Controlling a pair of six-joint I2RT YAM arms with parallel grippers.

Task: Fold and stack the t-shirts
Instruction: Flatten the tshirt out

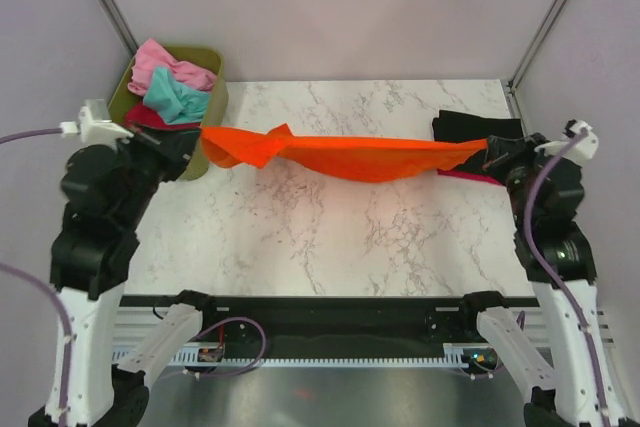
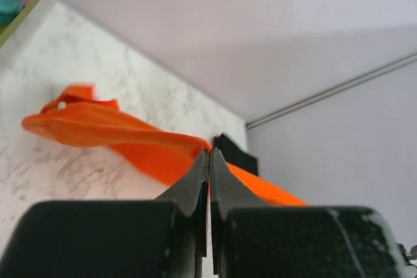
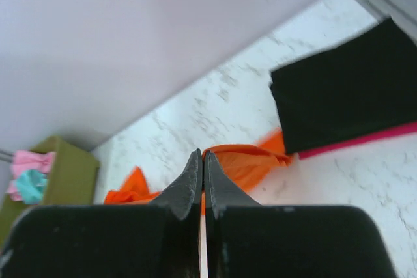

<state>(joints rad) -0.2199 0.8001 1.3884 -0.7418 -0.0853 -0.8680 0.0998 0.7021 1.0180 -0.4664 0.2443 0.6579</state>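
A large bright orange t-shirt (image 1: 350, 155) hangs stretched between my two grippers above the marble table. My left gripper (image 1: 196, 139) is shut on its left end; the wrist view shows the cloth (image 2: 117, 131) pinched between the closed jaws (image 2: 209, 154). My right gripper (image 1: 490, 147) is shut on its right end, with orange cloth (image 3: 244, 164) at the closed jaws (image 3: 202, 155). A folded black t-shirt (image 1: 475, 127) lies on a crimson one (image 1: 468, 177) at the back right. Pink (image 1: 160, 62), teal (image 1: 178, 99) and dark red (image 1: 150, 119) shirts sit in the bin.
The olive-green plastic bin (image 1: 215, 97) stands at the table's back left corner, close to my left gripper. The marble table (image 1: 330, 237) runs to a front edge near the arm bases. Grey walls enclose the back and sides.
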